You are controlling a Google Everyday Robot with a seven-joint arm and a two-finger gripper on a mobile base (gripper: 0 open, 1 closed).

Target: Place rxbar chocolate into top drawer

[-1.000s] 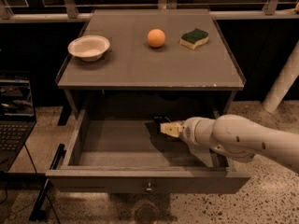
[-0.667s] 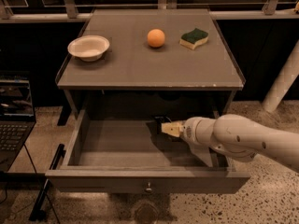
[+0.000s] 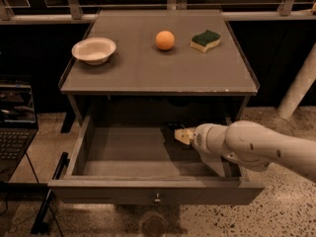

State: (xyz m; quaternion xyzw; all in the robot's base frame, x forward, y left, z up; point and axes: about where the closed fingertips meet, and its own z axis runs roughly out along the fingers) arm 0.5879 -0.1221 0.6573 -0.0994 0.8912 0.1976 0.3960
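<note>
The top drawer [image 3: 123,154] is pulled open below the tabletop, its front panel with a small round knob [image 3: 157,198] nearest me. My gripper [image 3: 180,135] reaches in from the right and sits low over the drawer's back right part. A small dark flat thing, the rxbar chocolate [image 3: 172,127], shows just at the gripper's tip, inside the drawer. I cannot tell whether it is held or lying on the drawer floor. The white arm [image 3: 256,147] crosses the drawer's right side.
On the tabletop [image 3: 148,73] stand a white bowl [image 3: 94,50] at the left, an orange ball [image 3: 165,40] in the middle and a green-and-yellow sponge [image 3: 206,40] at the right. A laptop [image 3: 15,127] is at the left. A white post [image 3: 298,85] stands at the right.
</note>
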